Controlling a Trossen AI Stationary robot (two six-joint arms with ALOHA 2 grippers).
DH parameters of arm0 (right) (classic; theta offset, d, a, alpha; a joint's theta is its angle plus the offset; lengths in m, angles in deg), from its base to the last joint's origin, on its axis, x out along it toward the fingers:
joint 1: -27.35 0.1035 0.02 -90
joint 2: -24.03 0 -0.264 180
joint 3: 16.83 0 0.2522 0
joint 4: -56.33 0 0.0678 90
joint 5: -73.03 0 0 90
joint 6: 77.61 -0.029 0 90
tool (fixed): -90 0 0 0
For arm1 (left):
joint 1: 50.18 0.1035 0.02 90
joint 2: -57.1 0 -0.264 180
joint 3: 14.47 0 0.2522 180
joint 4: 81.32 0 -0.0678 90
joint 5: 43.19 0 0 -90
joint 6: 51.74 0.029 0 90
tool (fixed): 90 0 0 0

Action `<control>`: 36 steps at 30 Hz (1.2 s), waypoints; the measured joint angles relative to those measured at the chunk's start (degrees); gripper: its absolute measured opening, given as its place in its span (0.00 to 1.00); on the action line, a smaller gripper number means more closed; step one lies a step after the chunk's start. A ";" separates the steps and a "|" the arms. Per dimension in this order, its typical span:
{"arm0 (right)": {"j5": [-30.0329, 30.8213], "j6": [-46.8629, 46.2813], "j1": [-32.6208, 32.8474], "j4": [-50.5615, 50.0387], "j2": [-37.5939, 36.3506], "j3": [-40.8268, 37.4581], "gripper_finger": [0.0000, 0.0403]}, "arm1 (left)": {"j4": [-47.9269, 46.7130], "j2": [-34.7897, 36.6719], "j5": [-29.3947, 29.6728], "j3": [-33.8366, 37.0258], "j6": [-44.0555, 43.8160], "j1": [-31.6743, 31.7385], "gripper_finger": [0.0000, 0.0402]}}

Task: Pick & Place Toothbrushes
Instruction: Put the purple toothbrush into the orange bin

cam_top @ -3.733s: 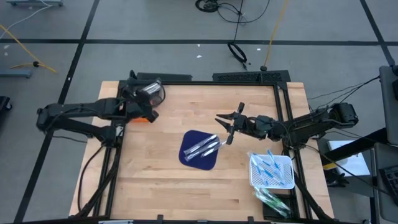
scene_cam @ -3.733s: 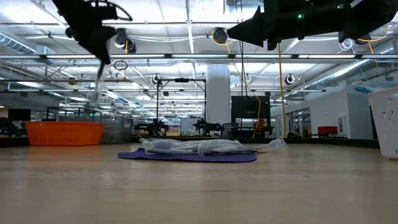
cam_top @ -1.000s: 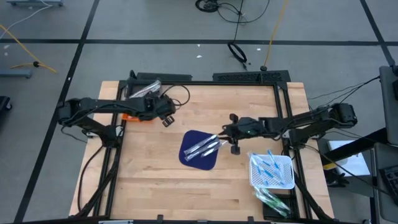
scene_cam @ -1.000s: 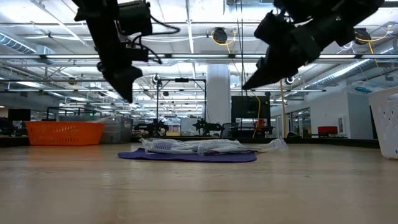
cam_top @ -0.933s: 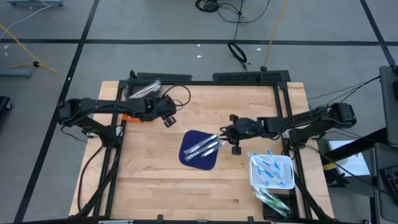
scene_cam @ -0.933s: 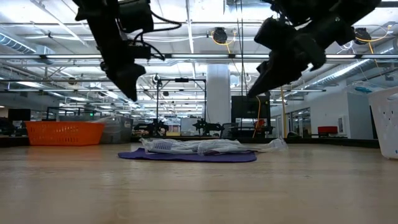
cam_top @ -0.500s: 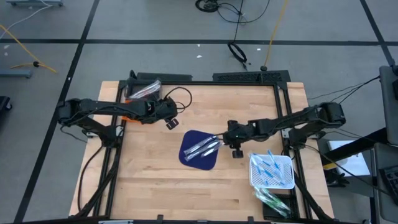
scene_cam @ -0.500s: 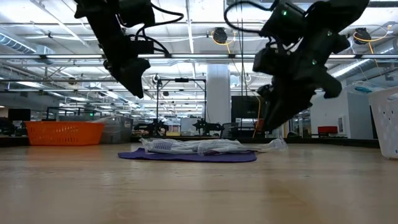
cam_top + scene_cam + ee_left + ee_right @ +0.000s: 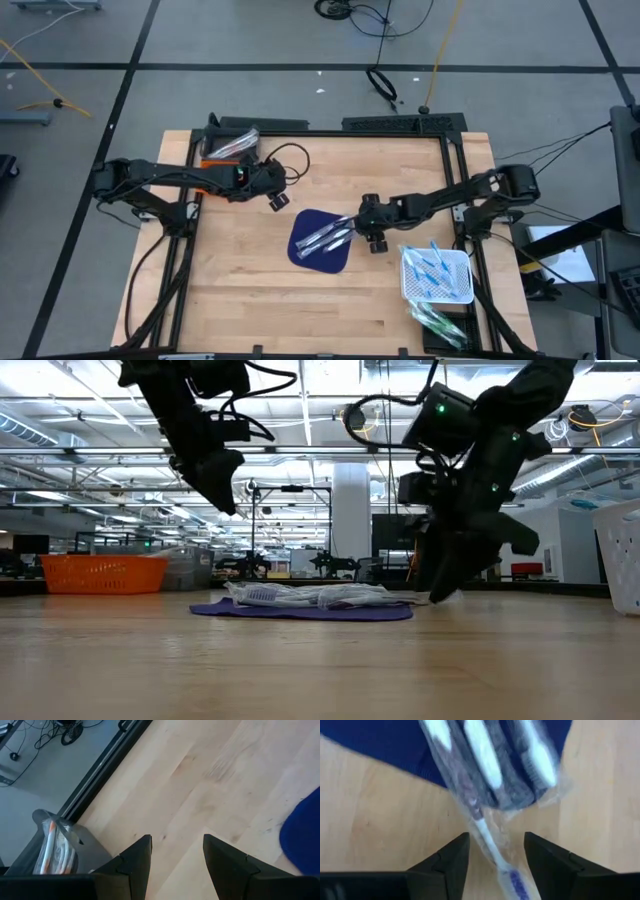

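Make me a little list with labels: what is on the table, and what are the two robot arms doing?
Table: wooden table
Middle: dark blue mat with wrapped toothbrushes lying across it, one end sticking off the mat's right edge
Right side: white basket holding blue toothbrushes
Right gripper: fingers open, low over the wrapped toothbrushes at the mat's right edge, one brush's neck and head between the fingers, not gripped
Left gripper: fingers open, empty, in the air over bare wood left of the mat
Far left corner: tray with orange and white items
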 joint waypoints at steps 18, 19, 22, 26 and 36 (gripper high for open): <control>-0.35 0.71 0.11 -5.86 -3.64 -0.10 0.02 | 0.43 0.00 0.00 0.00 -0.14 -0.02 0.45; -0.39 0.73 0.21 -6.24 -4.53 -0.09 0.02 | 0.48 0.00 0.00 0.00 -0.22 -0.02 0.45; -0.50 0.79 0.69 -6.48 -7.42 -0.11 0.00 | 0.79 0.00 -0.11 0.00 -0.31 -0.02 0.45; -0.11 0.53 1.37 -6.62 -12.02 -0.11 0.00 | 2.01 0.00 -2.43 0.00 -0.42 -0.02 0.45; 13.27 -3.25 1.38 -0.02 -24.11 -0.07 0.00 | 19.56 0.00 -13.21 0.00 6.91 -1.99 0.45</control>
